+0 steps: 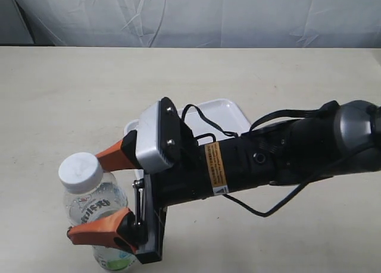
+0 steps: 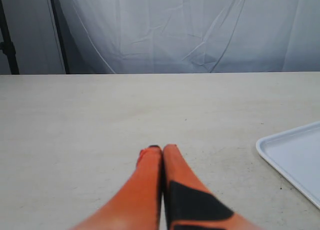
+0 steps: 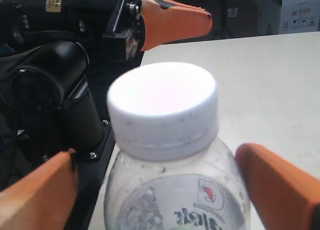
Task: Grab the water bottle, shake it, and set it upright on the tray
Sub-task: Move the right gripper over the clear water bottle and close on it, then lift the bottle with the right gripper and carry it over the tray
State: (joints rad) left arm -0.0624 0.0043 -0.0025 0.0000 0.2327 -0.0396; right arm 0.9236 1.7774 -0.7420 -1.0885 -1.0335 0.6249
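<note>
The water bottle, clear with a white cap and a printed label, stands upright on the table at the lower left of the exterior view. My right gripper reaches across to it, its orange fingers on either side of the bottle's upper body. In the right wrist view the bottle fills the space between the fingers; a gap shows on one side, so the right gripper is open. The white tray lies behind the right arm. My left gripper is shut and empty above bare table, with the tray's corner nearby.
The beige table runs back to a white cloth backdrop. The right arm's black body and its cable hang over the tray's near part. In the right wrist view the left arm's dark links show behind the bottle.
</note>
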